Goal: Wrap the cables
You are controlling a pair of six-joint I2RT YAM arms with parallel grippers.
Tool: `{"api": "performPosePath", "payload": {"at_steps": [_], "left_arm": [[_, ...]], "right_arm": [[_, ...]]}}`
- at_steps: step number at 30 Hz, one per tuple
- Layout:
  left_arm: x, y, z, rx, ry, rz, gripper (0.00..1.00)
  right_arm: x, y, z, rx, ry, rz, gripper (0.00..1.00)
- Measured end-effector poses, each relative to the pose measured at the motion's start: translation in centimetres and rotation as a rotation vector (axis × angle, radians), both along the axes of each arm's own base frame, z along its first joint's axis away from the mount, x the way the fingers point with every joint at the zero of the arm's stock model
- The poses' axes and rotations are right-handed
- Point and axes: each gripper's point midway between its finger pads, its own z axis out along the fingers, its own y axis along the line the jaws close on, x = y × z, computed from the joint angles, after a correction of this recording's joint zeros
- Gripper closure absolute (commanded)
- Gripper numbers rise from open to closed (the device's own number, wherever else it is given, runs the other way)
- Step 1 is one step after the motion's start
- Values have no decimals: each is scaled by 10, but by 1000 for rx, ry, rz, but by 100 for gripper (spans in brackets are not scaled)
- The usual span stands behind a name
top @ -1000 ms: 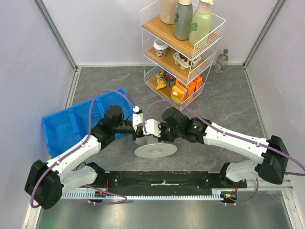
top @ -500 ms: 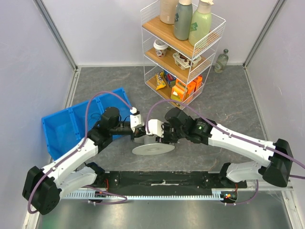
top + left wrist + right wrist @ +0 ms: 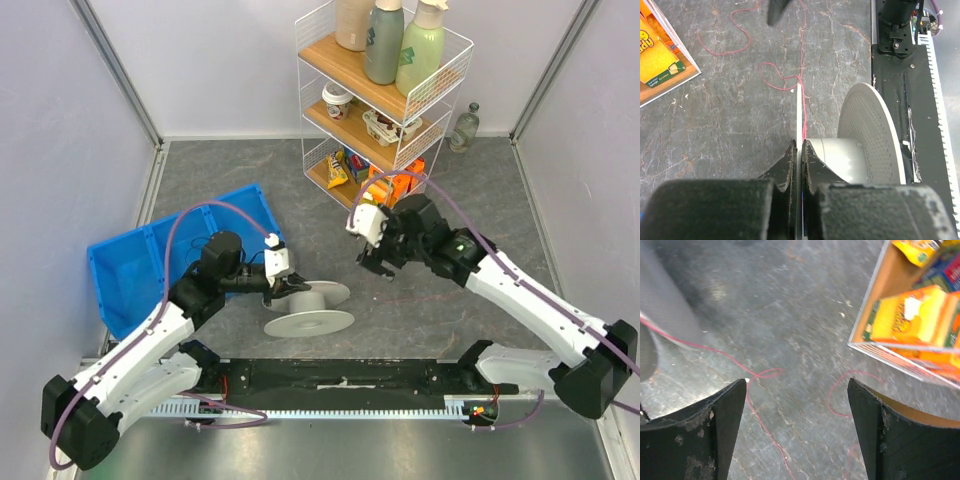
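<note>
Cable (image 3: 803,95), thin and red, is seen running from the hub of a grey spool (image 3: 312,322) out over the marbled table (image 3: 470,200) in loose loops, toward the wire shelf rack (image 3: 385,120). The spool is found in front of the left arm, near the blue bin (image 3: 125,265). One of its flanges is pinched edge-on by the left gripper (image 3: 799,147), whose fingers are pressed against the thin disc from both sides. The right gripper (image 3: 797,384) is held above the table, well apart from the spool and near the foot of the rack. Its fingers are spread wide with nothing between them, and a loop of the cable lies on the surface below.
</note>
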Motion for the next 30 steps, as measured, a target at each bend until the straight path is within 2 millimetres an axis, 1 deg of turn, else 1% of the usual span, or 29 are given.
{"api": "performPosePath", "payload": {"at_steps": [2,6,9,11,13,16,19,21,23,26,28,30], "left_arm": [[-2,3,1,4,7,4,98],[-5,4,2,7,21,7,98],[-5,4,6,3,33,12,98],[-5,4,12,-4,35,15,98],[-4,3,25,-18,33,19,98],[-2,0,57,-57,-1,23,98],[0,-1,79,-84,-33,26,98],[1,-1,88,-96,-40,32,98],[2,0,92,-102,-26,47,98],[4,0,93,-107,14,72,98],[6,-1,96,-112,44,85,98],[9,-2,100,-119,67,99,98]], "right_arm": [[13,-17,7,28,-3,-63,10],[31,-44,16,84,-17,-149,9],[32,-57,15,115,-8,-173,9],[30,-60,13,123,-3,-170,9],[25,-63,10,129,-1,-159,11],[18,-68,8,134,-10,-136,13],[15,-75,3,117,-22,-127,18],[11,-79,-3,86,-11,-103,21],[5,-78,-14,57,27,-52,21],[-5,-74,-29,45,54,23,17],[-15,-73,-44,54,47,70,16],[-33,-75,-67,58,71,107,16]]}}
